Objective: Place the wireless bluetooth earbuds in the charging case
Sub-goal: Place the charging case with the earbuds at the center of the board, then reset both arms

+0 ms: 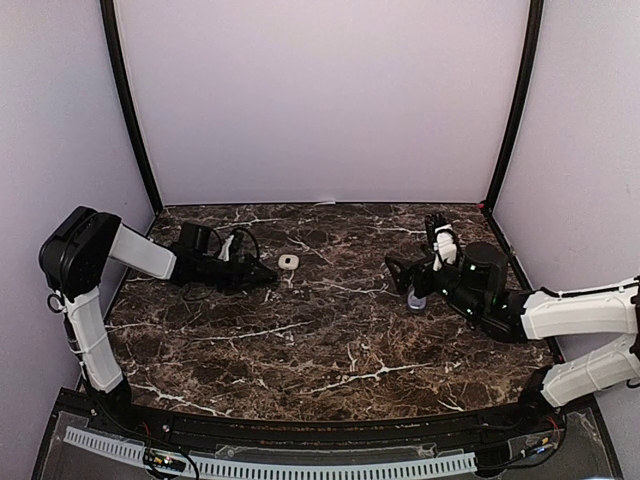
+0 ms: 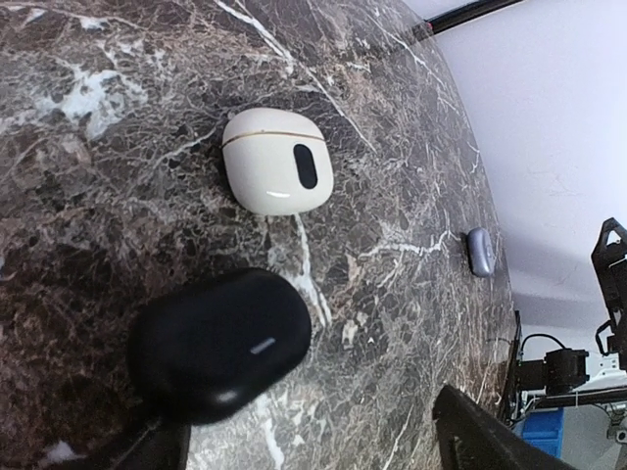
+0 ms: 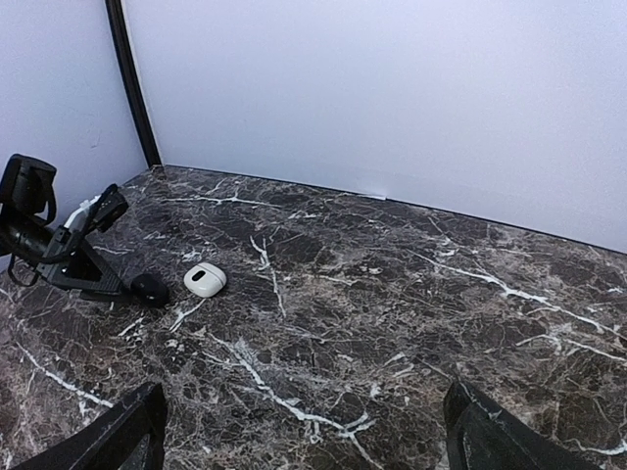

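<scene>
The left fingers (image 2: 490, 441) stand wide apart, gripping nothing. The black case (image 2: 220, 343) lies on the worktop (image 2: 88, 196) between their tips, lid shut. It sits close against the finger at the lower left of the wrist view, and I cannot tell whether the two touch. It is well apart from the other finger. Just beyond the black case, straight ahead of the fingers, lies the white case (image 2: 274, 162). It is also shut, with a dark oval mark on the side facing the camera, and a narrow gap separates the two cases. Far ahead and off to one side, near the right arm (image 2: 612, 274), lies a small grey case (image 2: 480, 250).

The right fingers (image 3: 500, 436) are spread wide too, with only bare worktop between them. They point across the worktop toward the left arm. The white case (image 3: 205, 280) and the black case (image 3: 150, 288) lie far ahead of them and to one side, the black one at the tips of the left fingers (image 3: 103, 211). From above, the grey case (image 1: 415, 298) lies just beside the right fingers, on their near side, and it does not show in the right wrist view.

The buds cannot be made out in any view.
</scene>
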